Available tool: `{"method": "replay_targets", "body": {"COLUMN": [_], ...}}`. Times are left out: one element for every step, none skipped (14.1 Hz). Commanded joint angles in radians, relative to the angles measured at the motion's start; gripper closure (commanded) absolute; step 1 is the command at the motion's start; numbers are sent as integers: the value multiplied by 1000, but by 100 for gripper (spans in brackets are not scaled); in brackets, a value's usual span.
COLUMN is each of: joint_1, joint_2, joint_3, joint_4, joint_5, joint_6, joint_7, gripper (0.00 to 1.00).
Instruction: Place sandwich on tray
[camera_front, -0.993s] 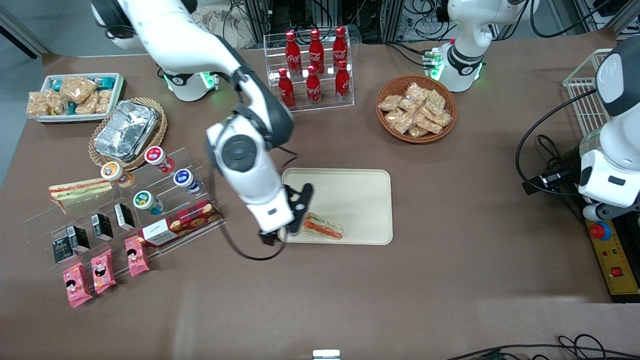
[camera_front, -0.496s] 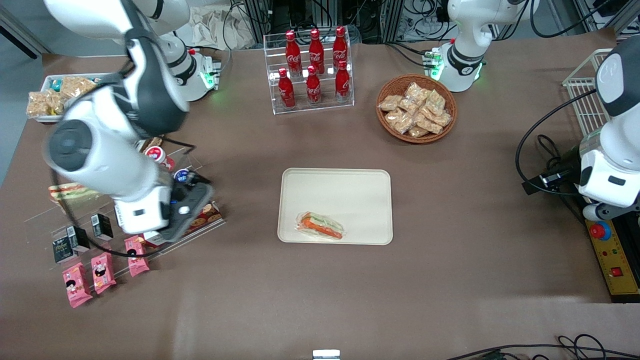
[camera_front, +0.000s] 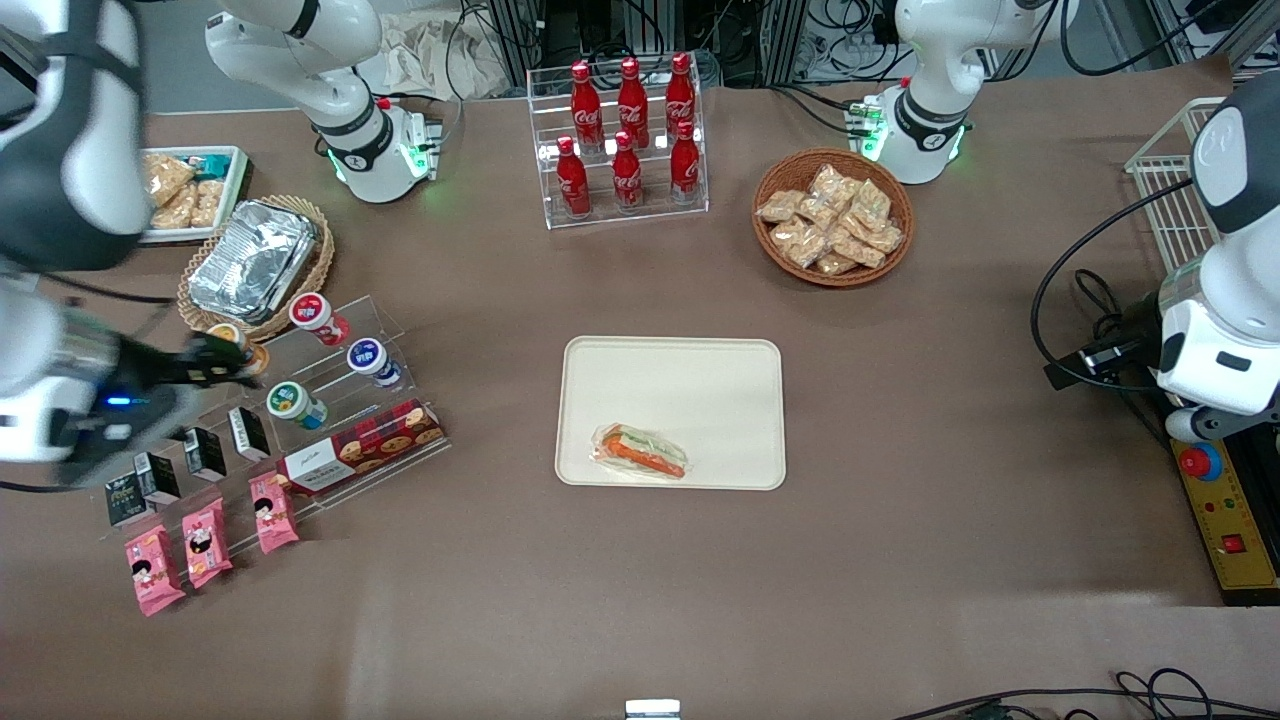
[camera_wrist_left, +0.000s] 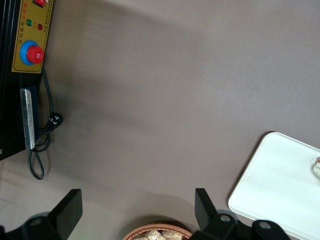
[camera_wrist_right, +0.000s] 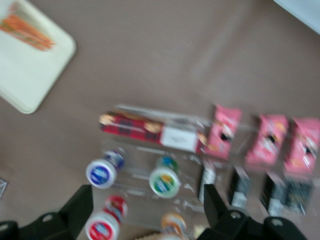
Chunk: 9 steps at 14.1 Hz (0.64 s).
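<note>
The gripper (camera_front: 215, 365) has swung away from the tray (camera_front: 670, 375) over to the snack shelf (camera_front: 330, 400) — fingers wide, holding nothing. The sandwich (camera_front: 641, 451) sits on the tray, well away from it — looks done.

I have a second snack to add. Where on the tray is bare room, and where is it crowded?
The tray is bare everywhere except the front-camera edge, where the sandwich lies. It is crowded around the acrylic snack stand toward the working arm's end, where the open gripper hangs.
</note>
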Motion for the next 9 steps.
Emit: {"method": "replay_targets", "body": {"joint_1": [-37,-36,-34,-33,-31,-30,-27,-24,-19], "joint_2": [-51,-62,-67,-67,-70,-80,-82,-82,-82], "joint_3": [-59,-97,-128,-148,-159,-159,-157,-148,-146], "joint_4": [-28,-26,-20,-15,-14,-2,9,18,18], "joint_5": [15,16,12,11,5,-1,-23,-41,-46], "joint_6": [-23,-28,-35,-49,-66,-90,-115,-132,-134], "joint_7": [36,66,89,96,111,170,230,273,302], "gripper": [1,2,1,1,1,2,2,1,1]}}
